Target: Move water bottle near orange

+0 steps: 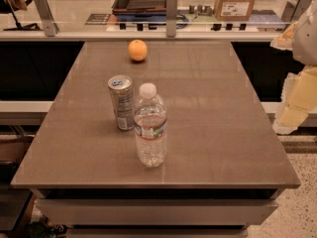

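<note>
Clear plastic water bottle point(150, 125) stands upright beside a silver can point(122, 102), well apart from the gripper point(296, 102) hanging off the table's point(223, 133) side, its grip impossible to tell; the orange point(137, 50) sits farther off.

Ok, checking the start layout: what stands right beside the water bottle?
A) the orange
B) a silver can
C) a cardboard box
B: the silver can stands close beside the water bottle, the orange lies far back on the table, and the gripper is off past the table's edge at the picture's right.
</note>
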{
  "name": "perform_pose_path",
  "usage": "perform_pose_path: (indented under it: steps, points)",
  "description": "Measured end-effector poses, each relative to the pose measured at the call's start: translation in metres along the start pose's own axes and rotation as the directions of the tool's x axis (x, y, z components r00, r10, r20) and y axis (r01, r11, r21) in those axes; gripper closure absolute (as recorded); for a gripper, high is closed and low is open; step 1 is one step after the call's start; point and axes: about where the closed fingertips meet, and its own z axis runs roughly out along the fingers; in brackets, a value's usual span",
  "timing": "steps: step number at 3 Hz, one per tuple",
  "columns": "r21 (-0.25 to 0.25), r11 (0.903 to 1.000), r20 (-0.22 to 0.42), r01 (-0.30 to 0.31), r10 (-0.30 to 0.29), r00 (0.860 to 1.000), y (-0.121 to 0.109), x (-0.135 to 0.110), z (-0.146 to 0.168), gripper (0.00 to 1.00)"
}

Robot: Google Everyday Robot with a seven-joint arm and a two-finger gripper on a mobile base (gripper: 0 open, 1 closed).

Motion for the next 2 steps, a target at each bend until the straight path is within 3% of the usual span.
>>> perform_pose_path:
  steps: [2]
  points:
    - [0.008, 1.0000, 0.018, 0.005, -0.005, 1.000, 0.0007, -0.0022, -0.0001, 0.00]
